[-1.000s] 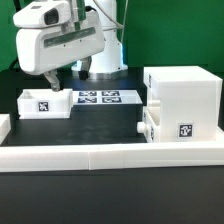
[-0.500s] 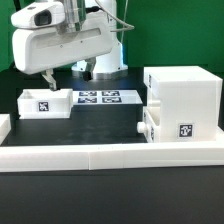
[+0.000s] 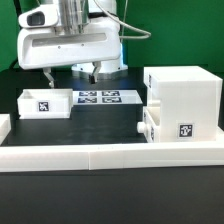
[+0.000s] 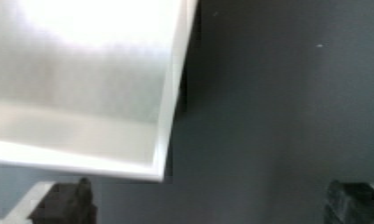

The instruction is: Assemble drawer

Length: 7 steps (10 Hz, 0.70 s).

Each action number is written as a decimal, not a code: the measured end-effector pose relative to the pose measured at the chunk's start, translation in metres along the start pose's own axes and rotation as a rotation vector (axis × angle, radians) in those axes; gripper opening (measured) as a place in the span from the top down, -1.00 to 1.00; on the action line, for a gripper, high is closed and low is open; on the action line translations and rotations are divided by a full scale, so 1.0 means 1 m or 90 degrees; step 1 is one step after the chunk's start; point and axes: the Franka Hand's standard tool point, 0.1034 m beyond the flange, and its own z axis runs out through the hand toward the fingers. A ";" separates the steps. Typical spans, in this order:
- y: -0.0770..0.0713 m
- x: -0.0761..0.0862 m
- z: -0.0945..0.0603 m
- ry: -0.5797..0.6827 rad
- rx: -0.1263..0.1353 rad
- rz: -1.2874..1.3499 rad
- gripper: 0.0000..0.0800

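The drawer's tall white housing (image 3: 185,95) stands at the exterior view's right, with a tag low on its front. One shallow tray (image 3: 152,124) sits in its lower slot and sticks out toward the left. The other tray (image 3: 42,102), tagged, lies loose at the exterior view's left. My gripper (image 3: 70,73) hovers above and just behind the loose tray, open and empty. In the wrist view the loose tray (image 4: 77,80) fills one side, beyond my gripper (image 4: 210,203). Its dark fingertips (image 4: 63,200) stand wide apart over the dark table, with the tray's corner close to one of them.
The marker board (image 3: 100,97) lies flat between the loose tray and the housing. A long low white border wall (image 3: 110,153) runs across the front of the table. A short white piece (image 3: 3,126) stands at the left edge.
My gripper's hand has turned about its upright axis above the loose tray. The drawer parts have not moved.
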 end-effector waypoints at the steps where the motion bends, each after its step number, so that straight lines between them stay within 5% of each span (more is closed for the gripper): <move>1: 0.001 -0.004 0.003 0.000 -0.001 0.009 -0.62; 7: 0.000 -0.004 0.007 -0.006 0.000 0.005 -0.62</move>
